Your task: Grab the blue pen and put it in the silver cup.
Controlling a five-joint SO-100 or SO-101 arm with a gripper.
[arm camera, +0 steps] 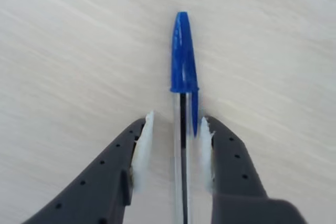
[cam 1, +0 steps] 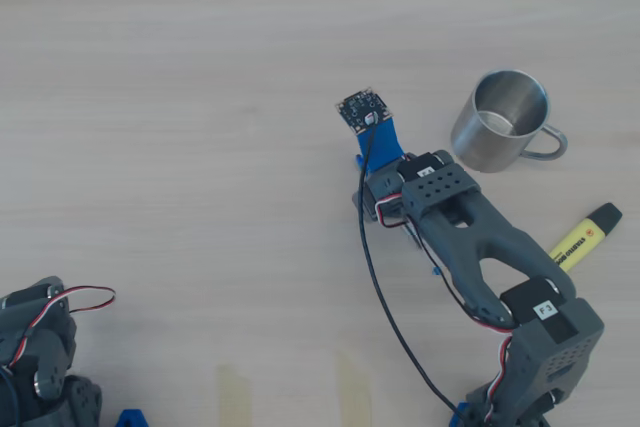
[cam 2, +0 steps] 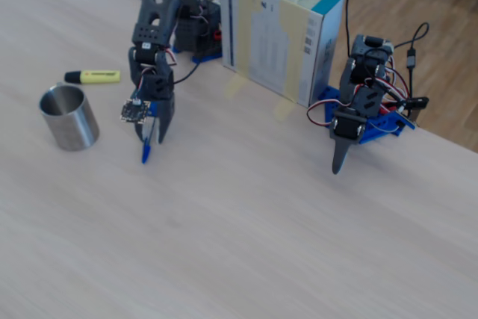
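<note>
The blue pen (arm camera: 181, 77) lies on the pale wooden table, its blue cap pointing away from the wrist camera. My gripper (arm camera: 176, 121) is lowered over it with one jaw on each side of the clear barrel, a small gap showing on both sides. In the fixed view the cap (cam 2: 146, 153) sticks out just in front of the gripper (cam 2: 154, 136). In the overhead view the arm hides most of the pen; only its small blue end (cam 1: 437, 272) shows. The silver cup (cam 1: 490, 142) stands upright to the right of the gripper (cam 1: 365, 152), and to its left in the fixed view (cam 2: 69, 121).
A yellow highlighter (cam 1: 585, 237) with a black cap lies right of my arm, behind the cup in the fixed view (cam 2: 93, 76). A second arm (cam 2: 358, 110) rests folded at the table's far right. A white and teal box (cam 2: 280, 35) stands between the two arms.
</note>
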